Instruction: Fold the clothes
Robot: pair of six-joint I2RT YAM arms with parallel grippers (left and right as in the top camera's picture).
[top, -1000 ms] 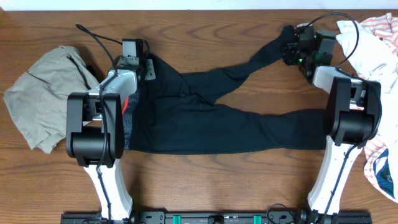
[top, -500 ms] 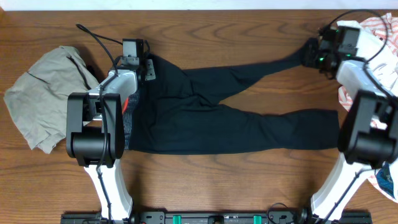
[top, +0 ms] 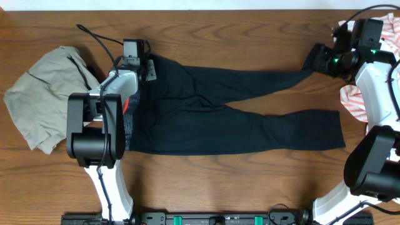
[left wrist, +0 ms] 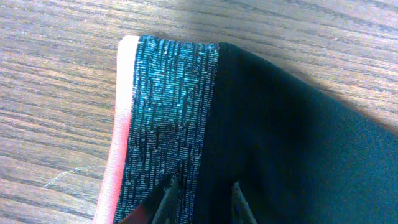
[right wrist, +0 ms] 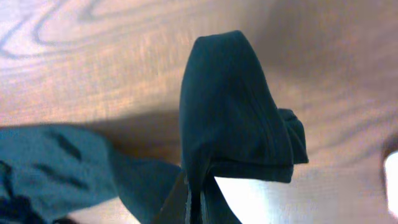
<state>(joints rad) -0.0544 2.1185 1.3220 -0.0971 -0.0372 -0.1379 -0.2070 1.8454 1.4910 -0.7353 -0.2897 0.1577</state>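
Note:
The clothes, black leggings [top: 237, 122], lie flat across the table with the grey patterned waistband [top: 130, 122] at the left and both legs running right. My left gripper [top: 149, 67] holds the waistband's far corner. In the left wrist view its fingertips [left wrist: 169, 191] stand a little apart with cloth between them beside the waistband [left wrist: 168, 112] and its red edge [left wrist: 121, 124], so the left gripper [left wrist: 202, 196] is part shut on the cloth. My right gripper [top: 322, 60] is shut on the cuff of the far leg [right wrist: 230, 112], which hangs lifted from the right gripper [right wrist: 194, 199]. The near leg's end [top: 334, 128] lies free.
A khaki-grey garment [top: 47, 87] lies crumpled at the left, beside the left arm. White and red-striped garments [top: 353, 103] are heaped along the right edge, under and behind the right arm. Bare wood runs along the front.
My right gripper has moved right and slightly nearer with the cuff, pulling the far leg out straight. The left gripper and the waistband have stayed put.

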